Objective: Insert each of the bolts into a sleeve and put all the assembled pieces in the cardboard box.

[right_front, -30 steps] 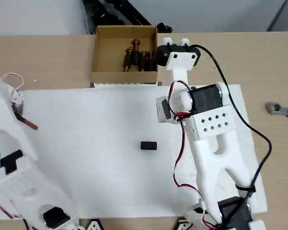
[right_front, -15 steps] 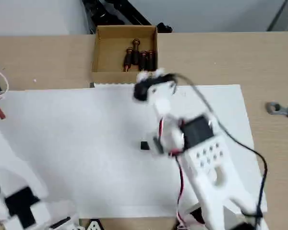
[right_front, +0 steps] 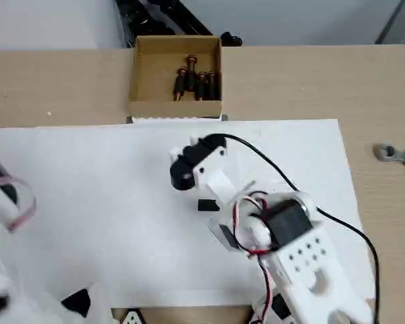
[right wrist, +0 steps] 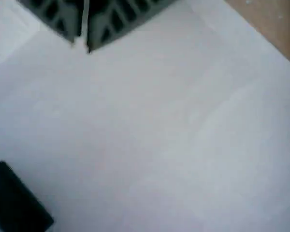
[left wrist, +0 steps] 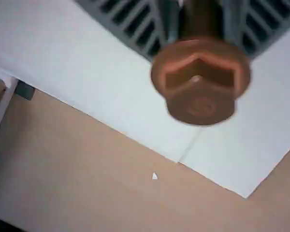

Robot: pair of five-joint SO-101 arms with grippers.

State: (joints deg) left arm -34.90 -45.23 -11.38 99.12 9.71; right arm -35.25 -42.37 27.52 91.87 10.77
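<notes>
Left jaws pinch the bolt by its shank, head exposed, likely ready for the sleeve | right jaws pressed together, empty, near the sleeve, probably to fetch it.

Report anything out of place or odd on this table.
Nothing is spilled or damaged. One stray: a metal tool lies on the bare table off the white sheet, far from the cardboard box. The black sleeve lies alone on the sheet.
</notes>
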